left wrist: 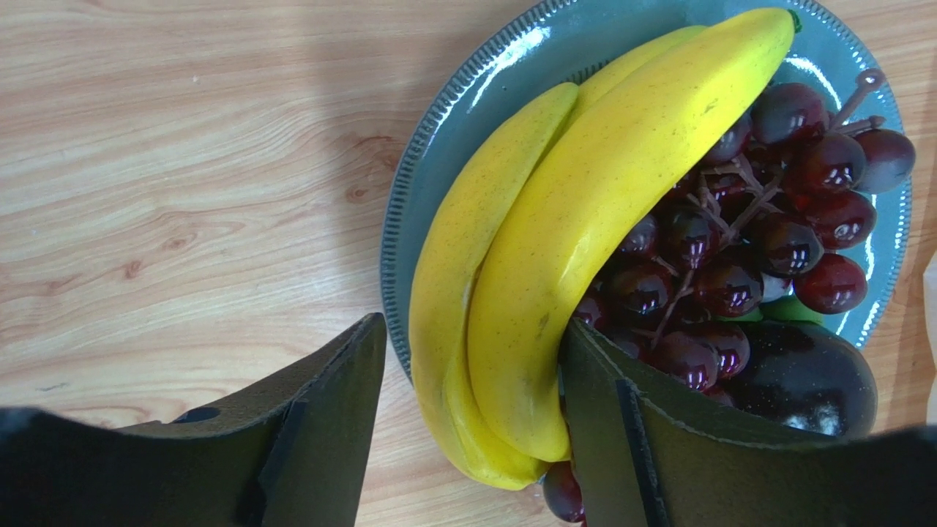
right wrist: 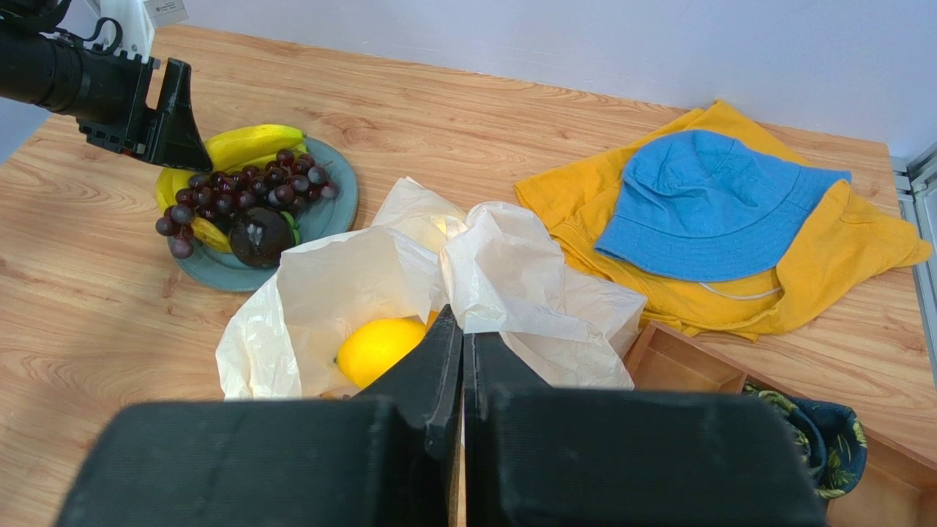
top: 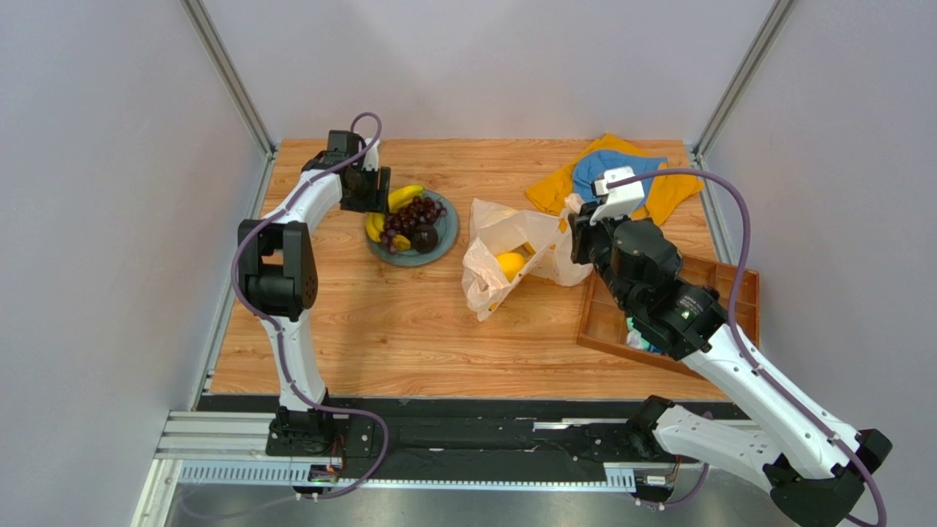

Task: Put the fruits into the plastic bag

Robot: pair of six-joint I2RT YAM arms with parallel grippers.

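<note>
The plate (left wrist: 495, 88) sits on the left side of the desk (top: 363, 329), nearer the far edge than the near one. On the plate lie the bananas (left wrist: 594, 209). The grapes (left wrist: 770, 220) are packed right against them. The dark fruit (left wrist: 808, 379) sits on the plate too, touching the grapes.

The left gripper (left wrist: 473, 329) hangs over the plate with its jaws apart. The bananas are between the two fingers (left wrist: 319, 428). One finger is right at the side of the bananas, next to the grapes. The other finger is over the bare wood just off the plate, and there is a small gap between it and the bananas. It does not grip them.

The bag (right wrist: 330, 286) lies in the middle of the desk, beside the plate but not touching it. Its mouth is open and faces up. One yellow fruit (right wrist: 377, 348) is inside the bag, close to the mouth.

The right gripper (right wrist: 460, 329) is squeezed tight on the top edge of the bag and holds that edge up.

An orange cloth (right wrist: 858, 236) is spread at the far right corner of the desk, and a blue hat (right wrist: 715, 203) lies on top of it. A wooden tray (top: 616, 318) sits at the right edge of the desk, partly under the right arm.
</note>
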